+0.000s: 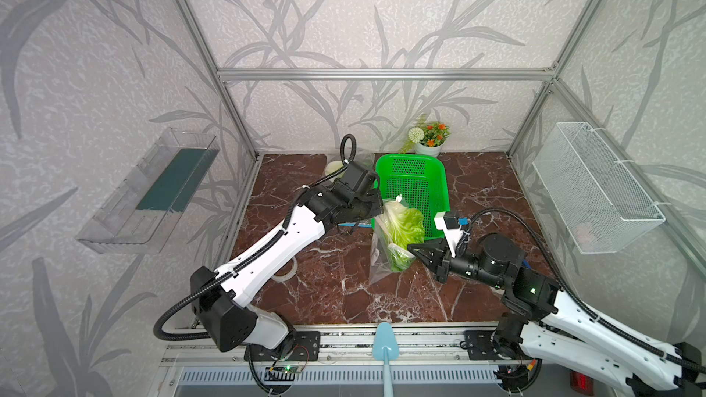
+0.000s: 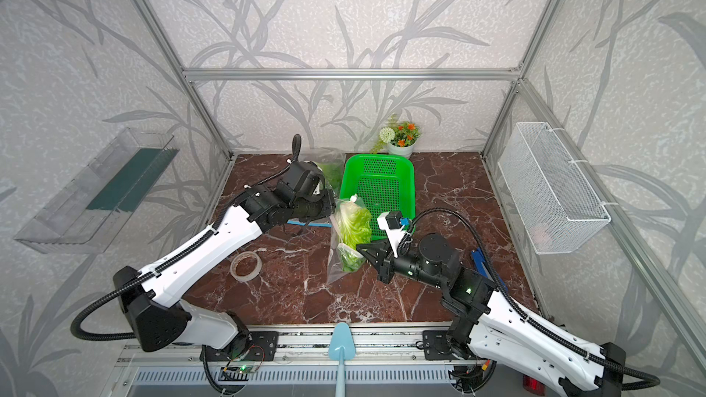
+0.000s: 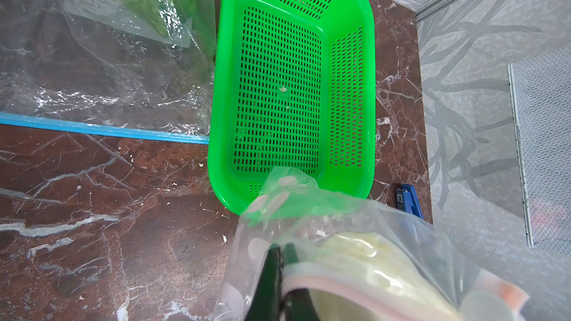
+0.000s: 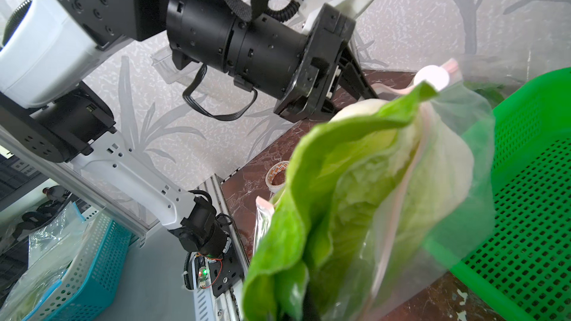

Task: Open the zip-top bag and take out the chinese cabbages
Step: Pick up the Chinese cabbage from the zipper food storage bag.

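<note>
— What crowds the zip-top bag?
— A green basket just behind, tape roll leftward. The left tool clenches its rim; the right tool pinches the chinese cabbage inside. Front of desk open.

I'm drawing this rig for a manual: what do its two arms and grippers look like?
The left arm and right arm have white moulded shells with black joint housings. A black corrugated cable conduit runs along each. The left gripper and right gripper have slim black tapered fingers. A white camera bracket sits at the right wrist; a green light glows on that arm.
</note>
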You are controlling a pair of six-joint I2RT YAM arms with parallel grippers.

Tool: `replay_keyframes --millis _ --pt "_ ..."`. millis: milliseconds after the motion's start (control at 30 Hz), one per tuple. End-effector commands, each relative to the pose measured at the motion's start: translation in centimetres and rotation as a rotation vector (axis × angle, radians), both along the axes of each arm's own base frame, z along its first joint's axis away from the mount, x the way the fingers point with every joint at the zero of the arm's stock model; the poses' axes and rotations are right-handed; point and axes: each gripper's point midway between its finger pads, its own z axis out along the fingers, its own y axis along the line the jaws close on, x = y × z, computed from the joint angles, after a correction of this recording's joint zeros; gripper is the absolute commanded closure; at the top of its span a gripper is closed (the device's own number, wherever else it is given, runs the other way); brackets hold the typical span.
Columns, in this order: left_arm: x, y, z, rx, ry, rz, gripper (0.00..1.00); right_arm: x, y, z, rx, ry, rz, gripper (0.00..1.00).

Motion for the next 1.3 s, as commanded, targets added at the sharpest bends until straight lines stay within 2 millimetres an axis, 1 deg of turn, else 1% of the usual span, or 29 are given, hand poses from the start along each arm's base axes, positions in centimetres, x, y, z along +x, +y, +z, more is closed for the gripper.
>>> replay_keyframes --millis 0,67,133,233,300,400,467,533,600,733,833,900,967,1133,1167,1267 --pt "1.9 1.6 -0.3 0.066 -0.028 0.052 1.00 -3.3 0.6 5.1 0.121 -0.123 0.168 1.00" --pt "1.9 1.5 -0.3 0.068 -0.028 0.035 1.00 -3.4 0.7 5.2 0.121 -0.133 0.178 1.00" --pt "2.2 1.6 -0.1 0.075 -0.040 0.026 1.00 -4.0 0.8 5.5 0.129 -0.142 0.212 1.00" --pt "2.9 2.0 0.4 0.086 -0.046 0.018 1.00 -4.5 1.0 5.3 0.126 -0.122 0.245 1.00" --pt "3.3 2.2 0.9 0.089 -0.050 0.020 1.00 -4.5 0.9 4.8 0.111 -0.111 0.239 1.00" --pt "3.6 1.8 1.4 0.085 -0.061 -0.003 1.00 -4.4 0.6 4.5 0.104 -0.113 0.226 1.00" --pt "3.6 1.5 1.1 0.073 -0.050 -0.015 1.00 -4.3 0.3 4.7 0.104 -0.127 0.208 1.00" --pt "3.1 1.0 0.4 0.057 -0.016 -0.038 1.00 -4.2 0.0 5.1 0.112 -0.159 0.193 1.00" --pt "2.4 0.6 -1.0 0.043 0.030 -0.062 1.00 -4.2 -0.4 5.8 0.122 -0.194 0.181 1.00" --pt "1.6 1.1 -3.8 0.057 0.101 -0.044 1.00 -4.3 -0.7 6.9 0.124 -0.236 0.172 1.00" --pt "0.8 0.8 -4.6 0.018 0.126 -0.051 1.00 -3.5 -1.3 6.9 0.109 -0.255 0.113 1.00" --pt "0.2 0.8 -4.6 -0.017 0.126 -0.049 1.00 -2.6 -1.8 6.9 0.099 -0.270 0.052 1.00" --pt "-0.2 0.9 -4.1 -0.052 0.106 -0.036 1.00 -2.0 -2.2 7.0 0.102 -0.287 0.008 1.00" --pt "-1.2 2.3 -2.5 -0.109 0.033 0.013 1.00 -0.6 -3.2 7.2 0.109 -0.327 -0.101 1.00" --pt "-1.4 2.5 -2.0 -0.126 0.013 0.014 1.00 -0.3 -3.4 7.2 0.110 -0.332 -0.119 1.00" --pt "-1.9 2.6 -1.2 -0.166 -0.017 0.010 1.00 0.6 -3.5 7.4 0.137 -0.343 -0.169 1.00"
